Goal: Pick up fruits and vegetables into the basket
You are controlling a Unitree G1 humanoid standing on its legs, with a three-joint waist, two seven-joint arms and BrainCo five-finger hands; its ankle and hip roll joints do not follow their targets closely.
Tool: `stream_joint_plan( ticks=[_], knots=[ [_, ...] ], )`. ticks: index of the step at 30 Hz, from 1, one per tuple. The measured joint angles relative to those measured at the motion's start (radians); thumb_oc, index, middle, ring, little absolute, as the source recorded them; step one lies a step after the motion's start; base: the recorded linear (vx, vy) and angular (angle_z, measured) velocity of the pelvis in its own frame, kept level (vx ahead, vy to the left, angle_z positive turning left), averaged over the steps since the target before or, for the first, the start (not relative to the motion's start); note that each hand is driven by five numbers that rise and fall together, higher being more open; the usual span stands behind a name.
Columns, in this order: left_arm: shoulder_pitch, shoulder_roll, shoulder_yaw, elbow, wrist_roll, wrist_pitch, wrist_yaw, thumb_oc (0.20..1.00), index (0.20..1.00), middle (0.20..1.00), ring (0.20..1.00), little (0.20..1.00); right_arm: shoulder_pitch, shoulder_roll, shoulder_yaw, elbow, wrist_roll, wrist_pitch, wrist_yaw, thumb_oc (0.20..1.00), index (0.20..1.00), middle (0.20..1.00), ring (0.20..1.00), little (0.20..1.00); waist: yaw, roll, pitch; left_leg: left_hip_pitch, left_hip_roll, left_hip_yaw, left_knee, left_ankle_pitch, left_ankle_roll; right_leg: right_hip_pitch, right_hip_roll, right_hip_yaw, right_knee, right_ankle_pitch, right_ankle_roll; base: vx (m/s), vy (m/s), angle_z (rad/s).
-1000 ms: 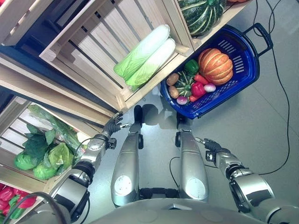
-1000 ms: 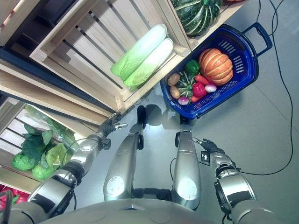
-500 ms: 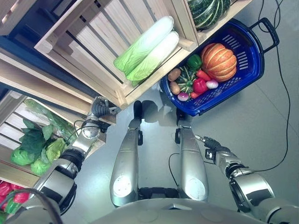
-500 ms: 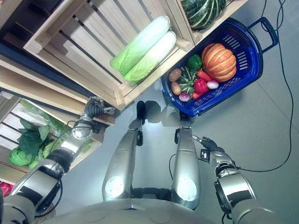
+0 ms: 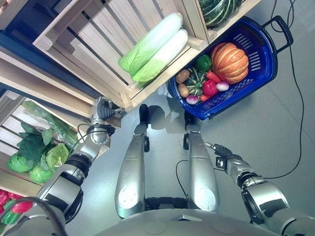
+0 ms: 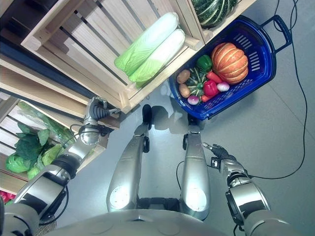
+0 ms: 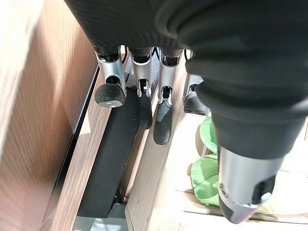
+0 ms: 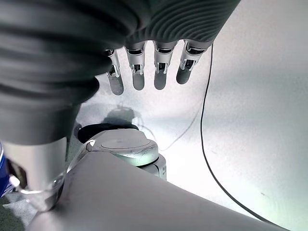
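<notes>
The blue basket (image 5: 261,63) stands on the grey floor at the upper right. It holds an orange pumpkin (image 5: 229,55), a green pepper (image 5: 204,62), a red pepper (image 5: 209,88), a small striped squash (image 5: 194,83) and some potatoes. My left hand (image 5: 102,110) is raised at the front edge of the wooden crate shelf, open and holding nothing. Its straight fingers (image 7: 162,115) point along the wooden rails, with green leaves (image 7: 207,173) beyond. My right hand (image 5: 220,150) hangs low on the right, open and empty, its fingers (image 8: 161,72) above bare floor.
Two napa cabbages (image 5: 152,46) lie in the wooden crate above the left hand. A dark green squash (image 5: 219,9) sits in the crate by the basket. Leafy greens (image 5: 37,152) fill the lower left crate, with red peppers (image 5: 15,206) below them.
My left hand has moved level along the crate shelf's front edge. The right hand has stayed where it was.
</notes>
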Motion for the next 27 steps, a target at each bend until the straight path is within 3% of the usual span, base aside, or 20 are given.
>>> stream_joint_plan(
  ticks=[15,24,27],
  knots=[
    [0.009,0.000,0.004,-0.012,-0.012,-0.020,-0.041,1.000,1.000,1.000,1.000,1.000,0.000,0.006,-0.004,0.000,0.001,0.000,-0.017,1.000,1.000,1.000,1.000,1.000,0.010,0.000,0.000,0.005,0.000,-0.005,-0.002,0.002,0.002,0.011,0.000,-0.008,-0.003,0.000,0.000,0.00,-0.003,0.01],
    [0.105,0.017,0.009,-0.141,-0.014,-0.030,-0.089,1.000,1.000,1.000,1.000,1.000,0.002,0.012,-0.014,0.001,0.002,-0.001,-0.021,1.000,1.000,1.000,1.000,1.000,0.020,0.000,0.000,0.027,-0.012,-0.006,-0.008,0.007,0.009,0.046,-0.018,-0.023,-0.015,-0.002,0.003,0.01,-0.009,0.05],
    [0.122,0.012,0.002,-0.211,-0.030,-0.066,-0.111,1.000,1.000,1.000,1.000,1.000,0.005,0.012,-0.021,0.001,0.003,-0.001,-0.022,1.000,1.000,1.000,1.000,1.000,0.040,0.000,0.000,0.034,-0.014,-0.007,-0.013,0.007,0.009,0.052,-0.021,-0.025,-0.015,-0.003,0.004,0.00,-0.002,0.01]
  ],
)
